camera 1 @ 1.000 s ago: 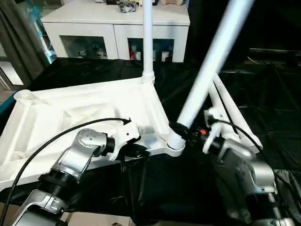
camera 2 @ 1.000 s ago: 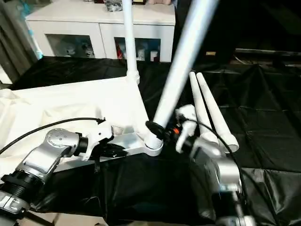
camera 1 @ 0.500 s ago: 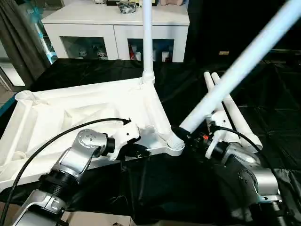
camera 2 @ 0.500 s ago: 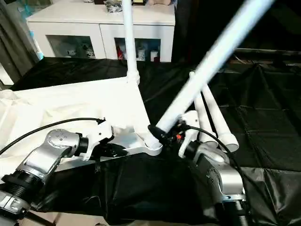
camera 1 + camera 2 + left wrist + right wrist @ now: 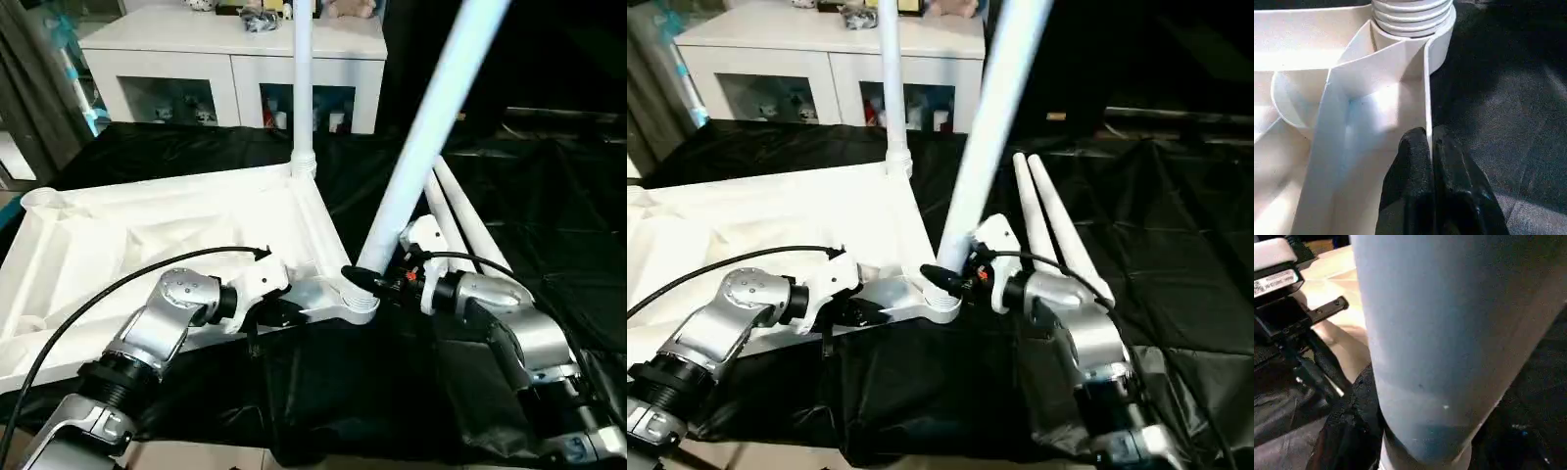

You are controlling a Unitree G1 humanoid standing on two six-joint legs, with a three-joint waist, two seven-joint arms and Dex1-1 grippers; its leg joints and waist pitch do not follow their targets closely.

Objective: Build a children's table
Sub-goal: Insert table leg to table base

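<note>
The children's table top [image 5: 147, 225] lies upside down on the black cloth, ribbed side up. One white leg [image 5: 302, 88] stands upright in its far corner socket. My left gripper [image 5: 277, 315] is shut on the top's thin near rim; my left wrist view has its black fingers [image 5: 1415, 161] pinching that wall beside the corner socket [image 5: 1410, 19]. My right gripper [image 5: 374, 281] is shut on the lower end of a second leg [image 5: 431, 117], which leans up and to the right out of the near right corner socket [image 5: 358, 302]. That leg [image 5: 1440, 333] looms close in my right wrist view.
Two more white legs [image 5: 465, 220] lie side by side on the black cloth [image 5: 558, 196] to the right of the top. A white glass-door cabinet [image 5: 235, 59] stands behind the table. A black cable loops over my left forearm [image 5: 147, 343].
The held leg swung far to the right half a second ago and has come back to a steeper lean. My right forearm turned with it. The left gripper has kept its hold.
</note>
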